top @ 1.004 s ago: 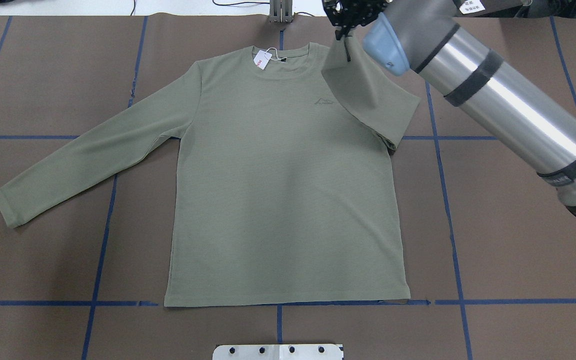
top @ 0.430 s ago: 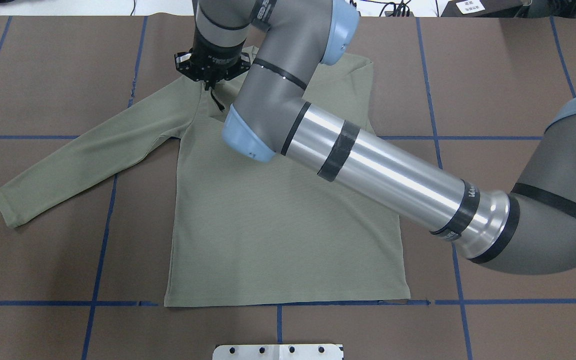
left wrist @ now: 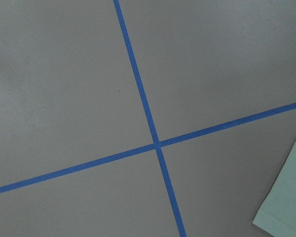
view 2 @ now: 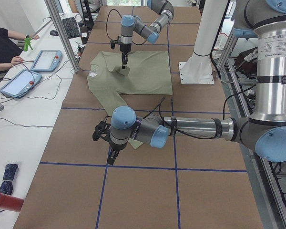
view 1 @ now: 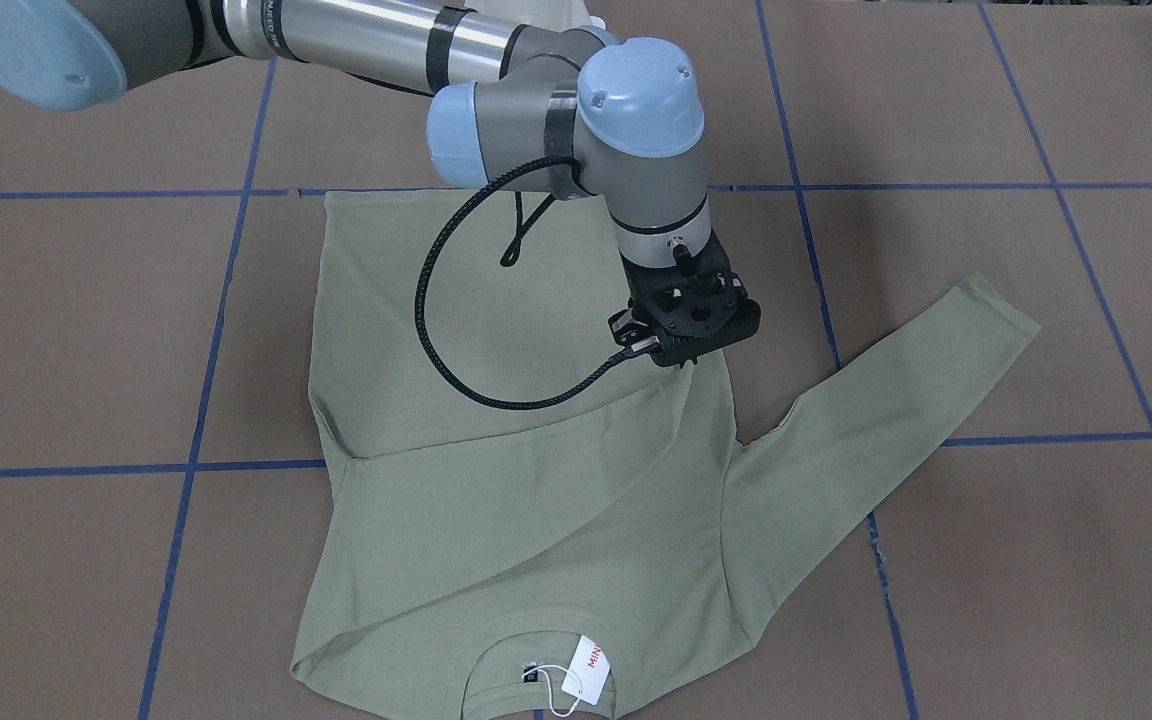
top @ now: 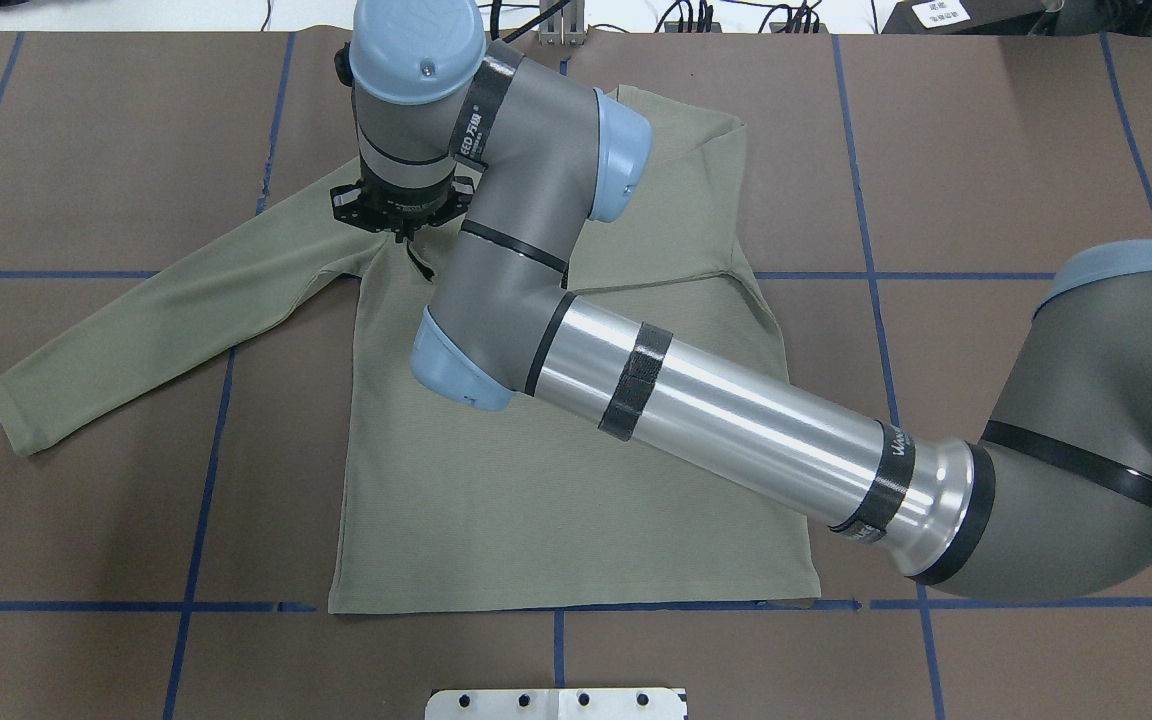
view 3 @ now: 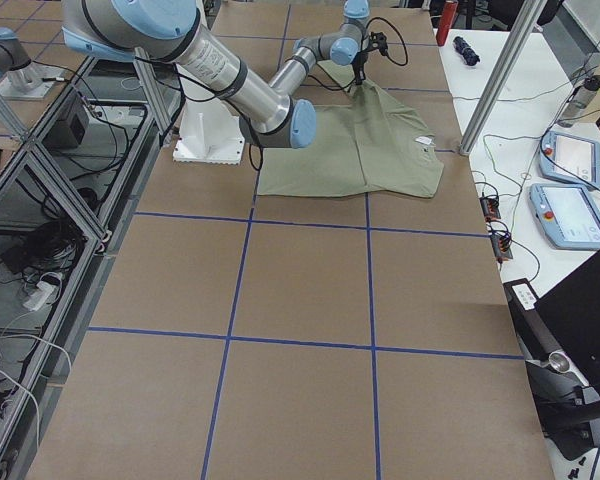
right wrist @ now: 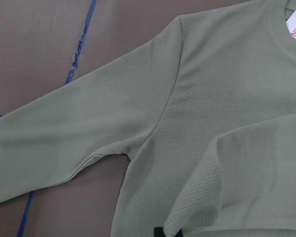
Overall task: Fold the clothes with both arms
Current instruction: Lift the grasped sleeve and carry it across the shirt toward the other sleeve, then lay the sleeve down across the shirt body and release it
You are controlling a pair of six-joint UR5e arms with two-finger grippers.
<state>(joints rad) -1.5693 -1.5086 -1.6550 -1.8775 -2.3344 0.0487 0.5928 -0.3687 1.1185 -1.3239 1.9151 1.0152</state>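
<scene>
Since the overhead picture a moment earlier, the right claw [view 1: 680, 360] has drawn back toward the robot and slightly to its left, carrying the end of one sleeve with it. It is now above the shirt's armpit on the robot's left. Its fingers are pinched narrow on that sleeve end, and the right wrist view shows the knit fabric bunched just above the black fingertips. The sage-green shirt [top: 556, 500] lies front up on the brown counter [top: 1036, 150], with its hem toward the robot and its collar away. The carried sleeve [view 1: 536, 470] lies folded in a diagonal band across the chest. The other sleeve [top: 156, 320] lies flat, stretched out to the robot's left. A white hang tag [view 1: 588, 665] on a white string rests at the collar. Its red letters read "MIN" before the tag's edge cuts them off, and the same letters show at the corner of the right wrist view. The right arm [top: 736, 420] reaches across the shirt's body, and the white lettering on its black bands is too small to read. The left claw [view 2: 109, 153] hangs over the counter near the outstretched sleeve's end. Whether it is wide or narrow cannot be told. Its wrist camera looks down on crossing lines of blue tape [left wrist: 138, 84], with a corner of the green cuff [left wrist: 283, 197] at the frame's edge.
</scene>
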